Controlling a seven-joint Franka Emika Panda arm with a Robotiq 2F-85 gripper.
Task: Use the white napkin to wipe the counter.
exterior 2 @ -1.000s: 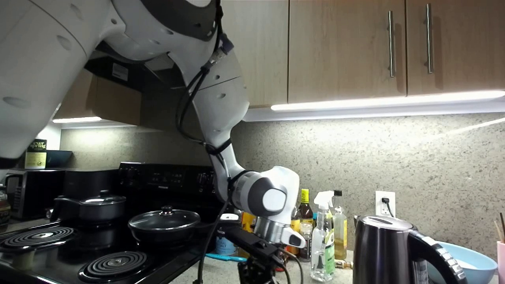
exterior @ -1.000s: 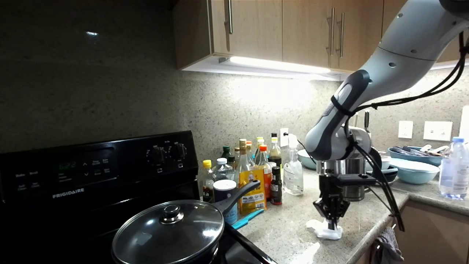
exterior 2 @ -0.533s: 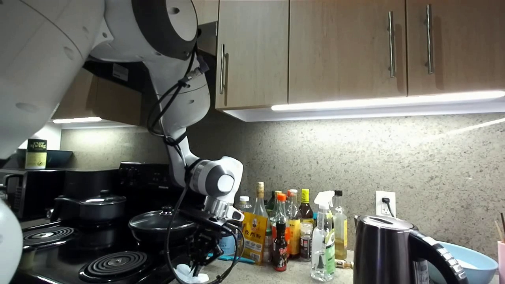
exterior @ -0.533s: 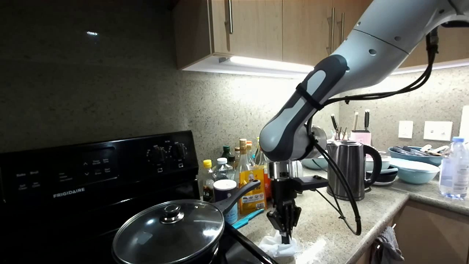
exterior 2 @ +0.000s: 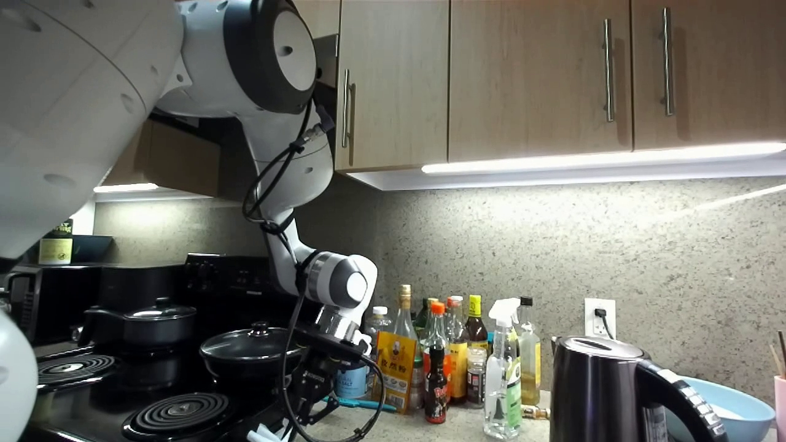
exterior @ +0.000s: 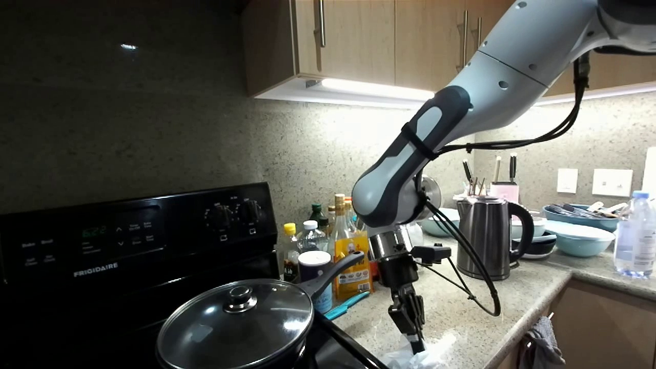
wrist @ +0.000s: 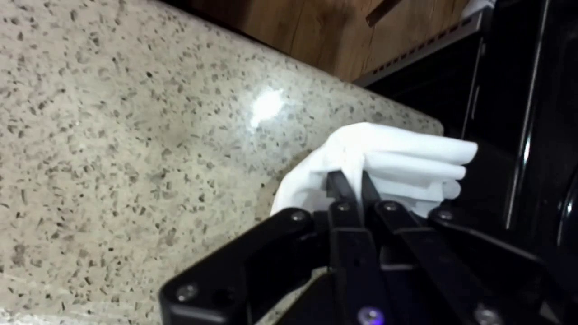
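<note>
Napkin (wrist: 406,153): white, soft, folded and bunched; held, not lying loose. Place: near left corner of the surface (wrist: 113,189), just beside the stove (exterior: 179,246). In the wrist view its folds appear to reach past the edge on the stove side. Whether it presses on the surface: cannot tell for certain.

Hand (wrist: 353,183): narrow, pinched about a fold of the napkin; tilted, pointing down.

Surface: pale, speckled. One faint brownish patch (wrist: 167,135) in the wrist view; stain or shade, cannot tell.

Far side of the surface: bottles (exterior 2: 458,368), spray bottle (exterior 2: 502,371). Right: kettle (exterior: 482,238). Left, on the stove: lidded pan (exterior: 241,323).

Progress, as judged. Done: napkin grasped and at the surface, grip apparently sound. Under way: wiping, probably at the stove end of a stroke. Left: the patch, if dirt; the stretch towards the kettle; release of the napkin. Extent wiped: cannot tell; the speckle would hide a track. Next stroke likely calls for a run rightwards, away from the stove, under light downward pressure.
</note>
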